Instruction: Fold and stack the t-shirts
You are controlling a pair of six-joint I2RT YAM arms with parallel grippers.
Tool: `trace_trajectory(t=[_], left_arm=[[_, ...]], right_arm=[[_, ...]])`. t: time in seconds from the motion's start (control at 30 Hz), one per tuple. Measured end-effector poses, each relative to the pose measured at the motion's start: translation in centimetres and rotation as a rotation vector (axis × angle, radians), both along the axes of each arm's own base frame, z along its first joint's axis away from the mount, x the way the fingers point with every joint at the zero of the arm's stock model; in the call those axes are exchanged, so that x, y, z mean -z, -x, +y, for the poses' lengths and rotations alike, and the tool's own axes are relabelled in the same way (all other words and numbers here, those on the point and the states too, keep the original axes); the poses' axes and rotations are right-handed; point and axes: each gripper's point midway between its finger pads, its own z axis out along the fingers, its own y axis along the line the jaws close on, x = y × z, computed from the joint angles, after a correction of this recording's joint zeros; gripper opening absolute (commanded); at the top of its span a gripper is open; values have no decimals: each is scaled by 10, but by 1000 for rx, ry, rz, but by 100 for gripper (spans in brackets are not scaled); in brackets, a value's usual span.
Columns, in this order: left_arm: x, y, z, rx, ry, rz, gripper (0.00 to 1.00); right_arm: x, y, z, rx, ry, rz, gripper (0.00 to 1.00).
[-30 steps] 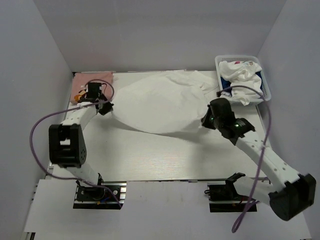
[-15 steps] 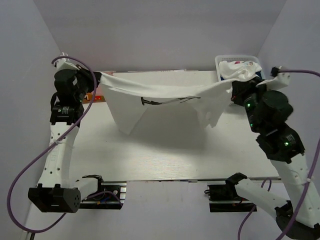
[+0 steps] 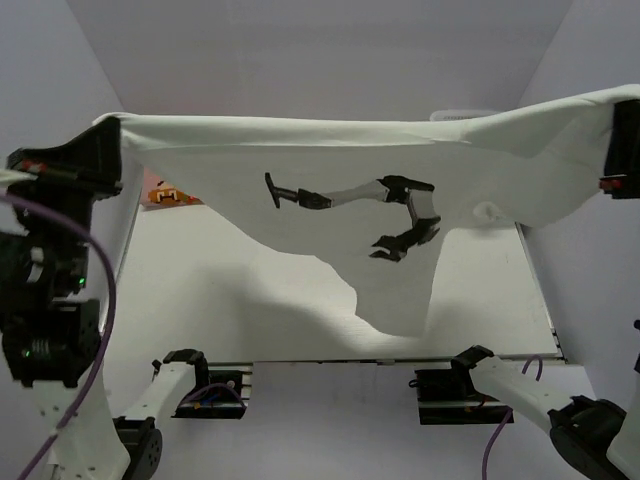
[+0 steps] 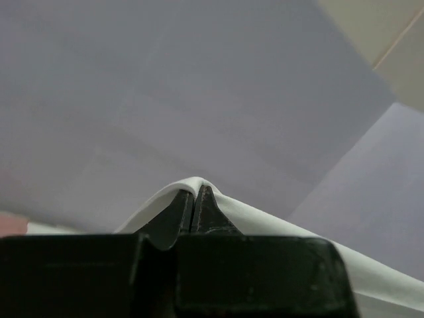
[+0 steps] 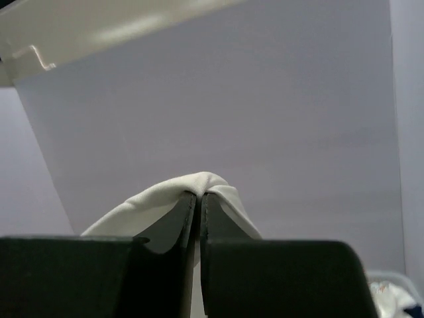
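Observation:
A large white t-shirt (image 3: 330,160) with a dark print at its middle hangs stretched high above the table, close to the top camera. My left gripper (image 3: 113,128) is shut on its upper left corner, and my right gripper (image 3: 612,108) is shut on its upper right corner. In the left wrist view the white cloth (image 4: 278,228) folds over the closed left gripper (image 4: 194,192). The right wrist view shows the same fold of cloth (image 5: 152,199) over the closed right gripper (image 5: 199,196). A pink t-shirt (image 3: 165,192) peeks out at the table's back left. The other t-shirts are hidden behind the cloth.
The hanging shirt's lowest point (image 3: 400,318) dangles above the white table (image 3: 250,310). The two arm bases (image 3: 200,385) (image 3: 450,385) sit at the near edge. Grey walls close in the left, right and back. A corner of the basket (image 5: 394,295) shows in the right wrist view.
Both arms have risen steeply and spread apart, lifting the white t-shirt off the table until it hangs stretched between them near the camera.

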Motion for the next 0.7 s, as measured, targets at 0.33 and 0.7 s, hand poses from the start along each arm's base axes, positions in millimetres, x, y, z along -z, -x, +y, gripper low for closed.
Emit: trace_trajectory(t=[0.33, 0.7], left_arm=[[-37, 62, 3, -11, -6, -121, 0], [112, -111, 2, -24, 18, 340, 0]], right_arm=[[-42, 15, -18, 116, 42, -174, 0], [118, -258, 68, 406, 264, 316, 0]])
